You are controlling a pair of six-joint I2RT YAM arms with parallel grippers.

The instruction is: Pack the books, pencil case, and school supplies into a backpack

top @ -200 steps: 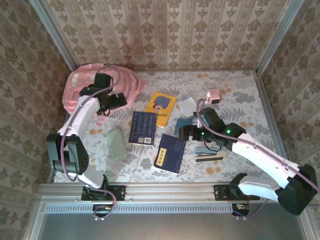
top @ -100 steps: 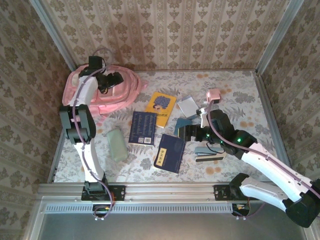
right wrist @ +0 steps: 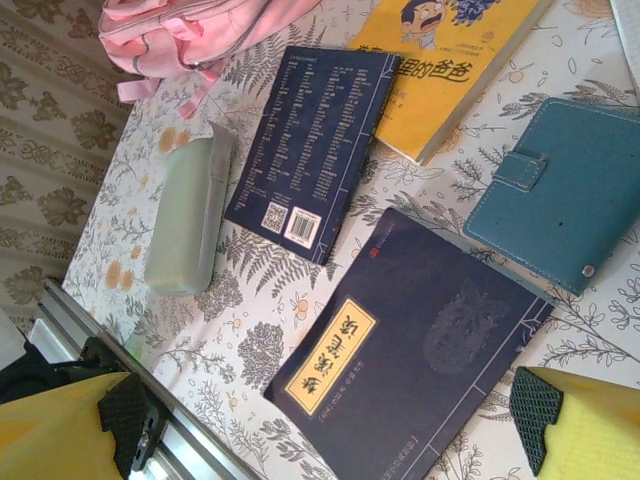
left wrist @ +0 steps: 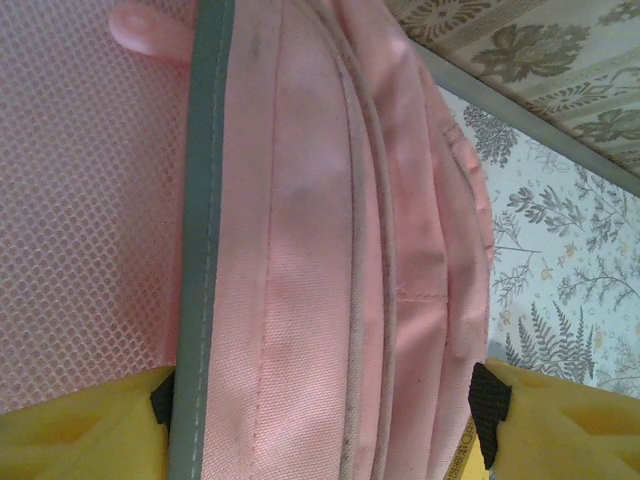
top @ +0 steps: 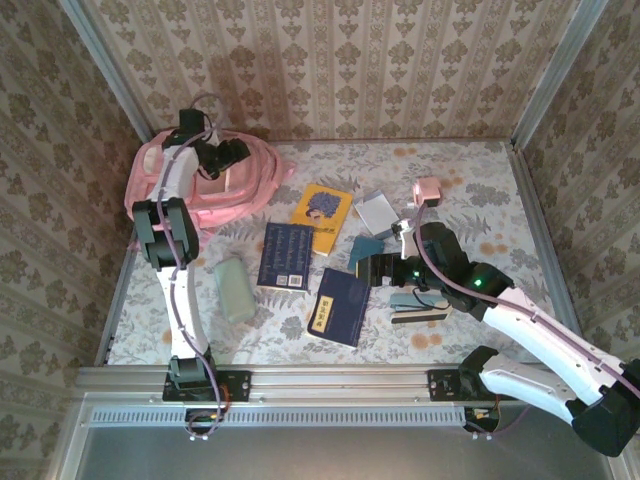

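A flower-patterned counter [top: 480, 170] carries school things, seen from above. A pink backpack [top: 250, 185] lies slumped in the far left corner. The left claw [left wrist: 322, 410] is spread wide astride a thick fold of the bag's fabric and grey trim. I cannot tell whether its pads press the cloth or only flank it.

The right claw [right wrist: 328, 415] hovers over the middle of the counter, jaws wide apart and holding nothing. Below it a thin navy book [right wrist: 410, 350] with a yellow label lies flat. A teal pad [right wrist: 560, 190] sits just beside the book's far corner. A second navy book [right wrist: 310, 150] and a yellow book [right wrist: 450, 60] lie beyond, side by side. A pale green pencil case [right wrist: 185, 215] lies nearer the left edge. A grey-blue stapler [top: 418, 305] rests toward the near edge, on the right.

Several things could go wrong from here:
- **The bag:** no open mouth is visible on it. If the left claw closes on loose cloth, the fold may slide out or bunch. The opening would then sag shut as a book arrives.
- **The book:** it lies flush on the counter with no raised edge to pinch. Closing jaws could skid over the cover, or shove it into the teal pad and scatter the neighbouring things.
- **The carry:** held by one corner, such a thin book may droop and catch on the bag's rim.
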